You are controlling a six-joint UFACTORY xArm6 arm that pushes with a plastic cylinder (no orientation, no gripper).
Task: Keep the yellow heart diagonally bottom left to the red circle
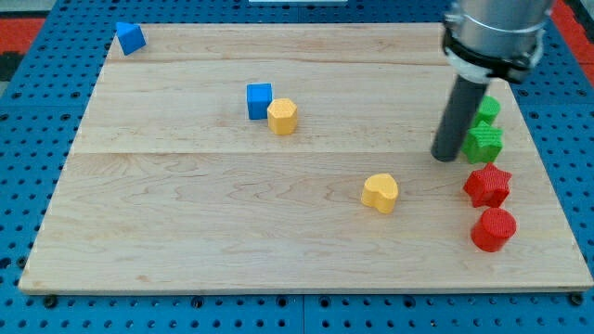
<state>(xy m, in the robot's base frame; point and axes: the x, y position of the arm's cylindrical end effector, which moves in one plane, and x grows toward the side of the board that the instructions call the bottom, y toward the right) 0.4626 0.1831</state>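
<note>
One yellow heart (380,192) sits up-left of red circle (493,229), apart.

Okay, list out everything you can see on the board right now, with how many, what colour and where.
Blue blocks: 2; one a blue cube at the upper middle touching the yellow hexagon, the other blue block at the top left corner.
Yellow hexagon: 1, yellow, just right of the blue cube.
Yellow heart: 1, yellow, centre right.
Green blocks: 2, right edge, upper green block partly hidden by the rod, lower green block below it.
Red star: 1, red, below the greens.
Red circle: 1, red, lower right.
Wooden board: 1, light wood, on a blue pegboard.
My tip: 1, dark rod, just left of the lower green block.
</note>
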